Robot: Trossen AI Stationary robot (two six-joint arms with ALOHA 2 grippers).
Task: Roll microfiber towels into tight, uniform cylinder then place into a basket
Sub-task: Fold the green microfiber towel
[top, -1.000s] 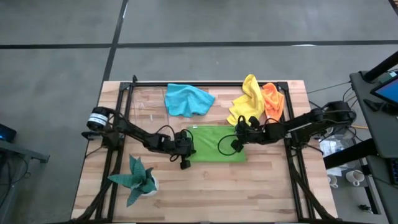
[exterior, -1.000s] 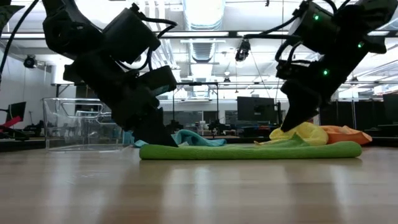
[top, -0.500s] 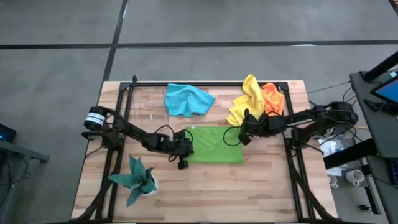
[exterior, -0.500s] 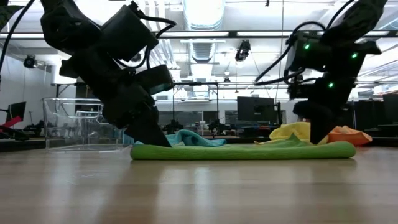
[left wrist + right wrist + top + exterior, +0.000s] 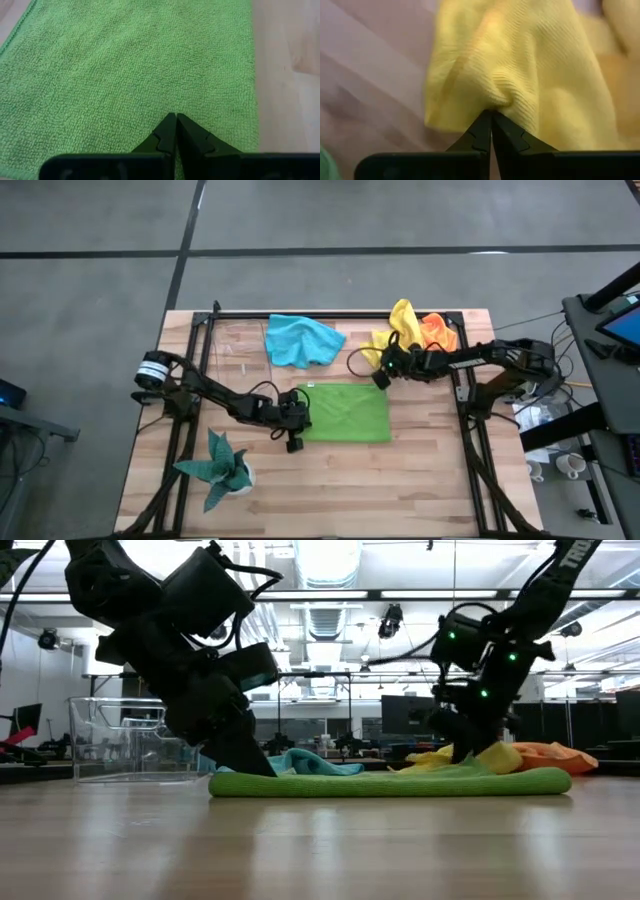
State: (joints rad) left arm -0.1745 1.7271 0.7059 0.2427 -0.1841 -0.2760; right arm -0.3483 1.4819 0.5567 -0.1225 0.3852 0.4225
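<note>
Your left gripper (image 5: 175,120) had its fingers pressed together, holding nothing, tips resting on the left edge of the lime green towel (image 5: 347,411), which lay flat and unrolled mid-table. Your right gripper (image 5: 491,116) was shut and empty, its tips at the yellow towel (image 5: 392,342), bunched beside the orange towel (image 5: 437,330) at the far right (the blue towel (image 5: 300,339) lay crumpled at the far edge). Judging from this, no towel was rolled and the basket (image 5: 130,738) looked empty, so nearly all the work remained.

Bare table (image 5: 400,480) is left along the near edge; the plant (image 5: 222,467) and frame (image 5: 470,442) are found bounding it.
</note>
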